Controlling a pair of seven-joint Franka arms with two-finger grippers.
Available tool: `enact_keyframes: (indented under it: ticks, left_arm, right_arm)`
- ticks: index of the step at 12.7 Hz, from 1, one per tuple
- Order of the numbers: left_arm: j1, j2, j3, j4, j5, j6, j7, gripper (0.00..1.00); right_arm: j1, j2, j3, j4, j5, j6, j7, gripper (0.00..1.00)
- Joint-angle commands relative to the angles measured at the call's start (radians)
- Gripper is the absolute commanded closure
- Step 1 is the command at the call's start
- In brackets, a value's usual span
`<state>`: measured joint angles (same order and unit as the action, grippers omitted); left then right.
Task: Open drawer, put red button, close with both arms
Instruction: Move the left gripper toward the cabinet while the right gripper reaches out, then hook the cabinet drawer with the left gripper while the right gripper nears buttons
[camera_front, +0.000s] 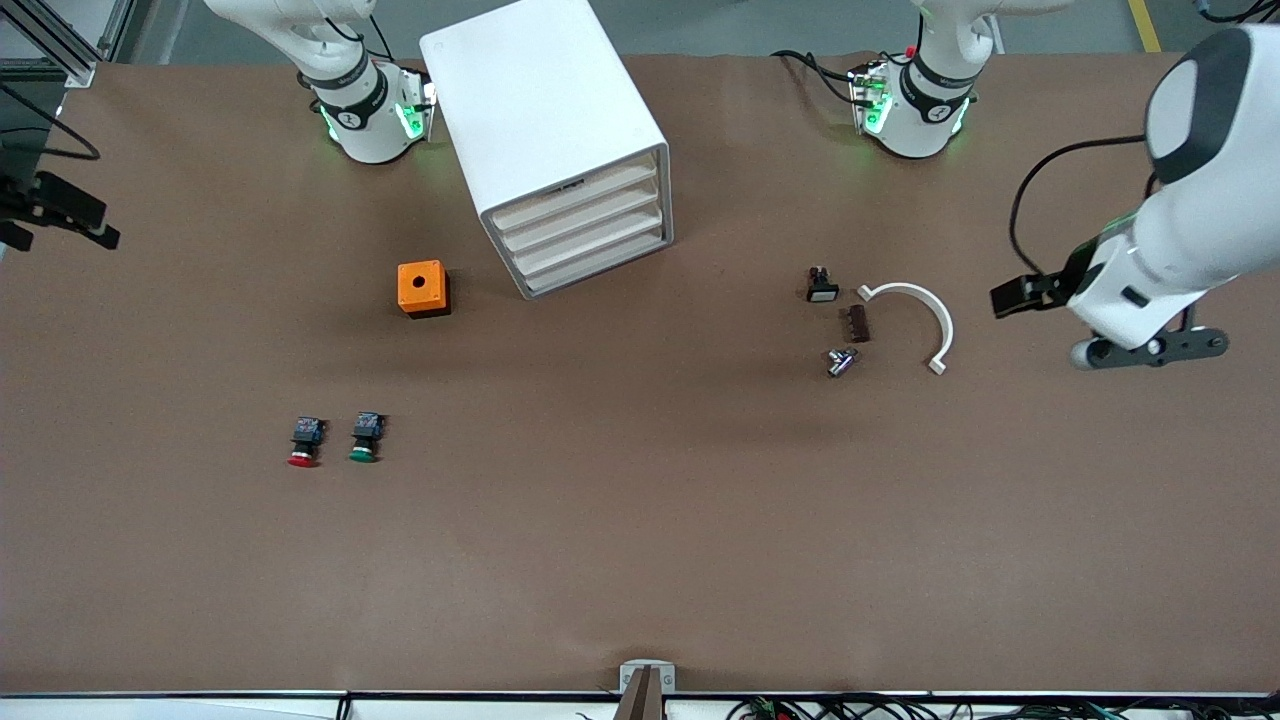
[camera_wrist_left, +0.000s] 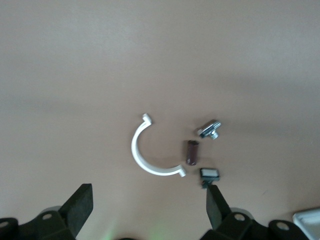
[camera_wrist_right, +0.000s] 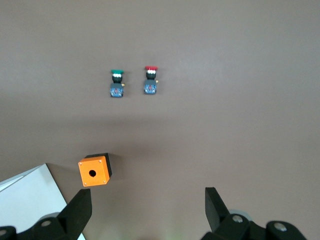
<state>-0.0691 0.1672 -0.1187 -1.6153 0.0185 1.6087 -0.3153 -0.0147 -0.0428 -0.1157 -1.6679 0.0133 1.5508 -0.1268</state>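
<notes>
The white cabinet (camera_front: 540, 100) stands between the two arm bases, and its four drawers (camera_front: 585, 235) are all shut. The red button (camera_front: 304, 441) lies on the table toward the right arm's end, nearer the front camera than the cabinet; it also shows in the right wrist view (camera_wrist_right: 150, 80). My right gripper (camera_wrist_right: 147, 200) is open and empty, high over the table beside the cabinet (camera_wrist_right: 30, 205). My left gripper (camera_wrist_left: 150, 197) is open and empty, high over the table near a white plastic arc (camera_wrist_left: 150, 155). The left arm (camera_front: 1190, 230) hangs at its end of the table.
A green-capped button (camera_front: 365, 437) lies beside the red one. An orange box with a round hole (camera_front: 423, 288) sits next to the cabinet's front. Near the arc (camera_front: 915, 315) lie a small white-faced part (camera_front: 822, 285), a brown block (camera_front: 857, 323) and a metal piece (camera_front: 842, 360).
</notes>
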Motion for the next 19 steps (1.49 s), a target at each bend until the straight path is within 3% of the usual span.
enact_keyframes:
  ticks: [1, 2, 4, 11, 12, 16, 19]
  left_arm:
    - [-0.061, 0.078, -0.007, 0.034, -0.014, 0.039, -0.164, 0.00]
    - [-0.096, 0.103, -0.006, 0.034, -0.015, 0.063, -0.239, 0.00]
    - [-0.187, 0.162, -0.007, 0.035, -0.023, 0.111, -0.484, 0.00]
    - [-0.451, 0.334, -0.007, 0.060, -0.165, 0.160, -1.161, 0.00]
    - [-0.477, 0.372, -0.007, 0.077, -0.242, 0.157, -1.285, 0.00]
    - [-0.538, 0.454, -0.007, 0.086, -0.429, 0.160, -1.574, 0.00]
    - [-0.543, 0.494, -0.007, 0.092, -0.651, 0.160, -1.646, 0.00]
  right_arm:
    - [-0.022, 0.165, 0.013, 0.094, 0.002, 0.005, -0.011, 0.00]
    - [-0.024, 0.229, 0.011, 0.111, -0.009, 0.026, -0.011, 0.00]
    - [-0.045, 0.265, 0.011, 0.077, 0.004, 0.107, -0.013, 0.00]
    - [0.018, 0.284, 0.013, -0.280, 0.007, 0.636, 0.115, 0.00]
    - [0.024, 0.322, 0.014, -0.318, 0.007, 0.738, 0.116, 0.00]
    - [0.045, 0.428, 0.015, -0.326, 0.007, 0.844, 0.223, 0.00]
    - [0.050, 0.477, 0.016, -0.340, 0.008, 0.916, 0.253, 0.00]
